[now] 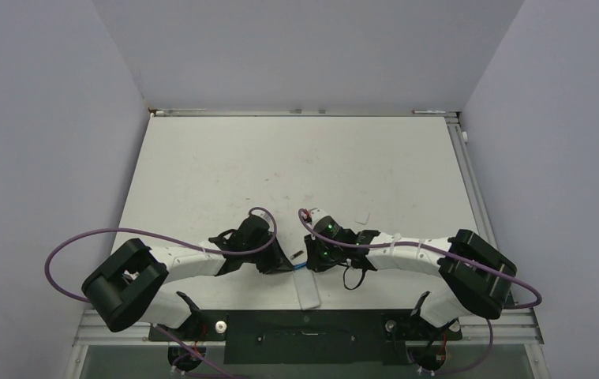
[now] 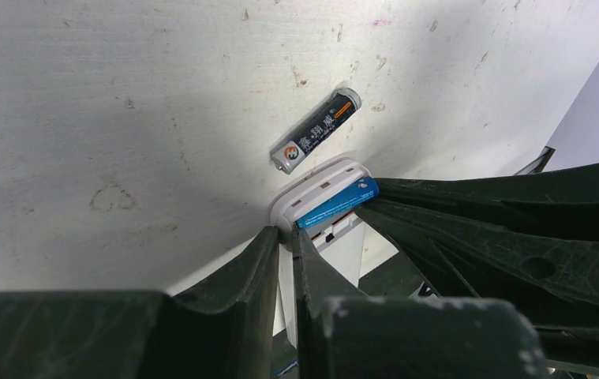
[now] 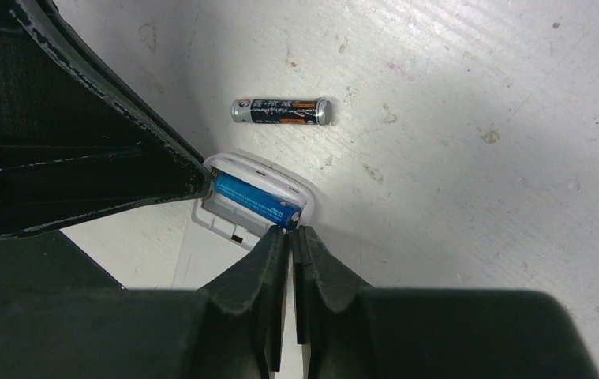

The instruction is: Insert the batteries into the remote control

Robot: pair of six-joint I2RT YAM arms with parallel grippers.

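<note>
A scuffed white table [image 1: 225,166], walled in pale grey on three sides, fills the overhead view, and my left arm [image 1: 193,264] and right arm [image 1: 406,253] bend inward from the near edge until their wrists almost meet just short of the table's middle, a purple cable [image 1: 83,241] looping off each. Between the wrists lies the remote [image 2: 323,178], white and back up, its battery bay open at the far end, its body running back toward my bases. My two grippers crowd that open end from either side, so each wrist camera sees the other's dark fingers blocking much of the handset. The blue battery [image 3: 255,200] lies inside the bay along the end wall. The dark battery [image 3: 282,110], grey-capped with an orange band, lies loose on the bare table just beyond the remote's end, apart from it and untouched by either gripper. My left gripper [image 2: 284,237] is drawn down to a narrow slit at the remote's corner, a thin strip of white plastic showing between its fingers [image 2: 260,260], so it appears to pinch the handset's edge. My right gripper [image 3: 290,235] is nearly closed, its two fingers a narrow gap apart, their tips set against the bay's corner at the end of the blue battery.
</note>
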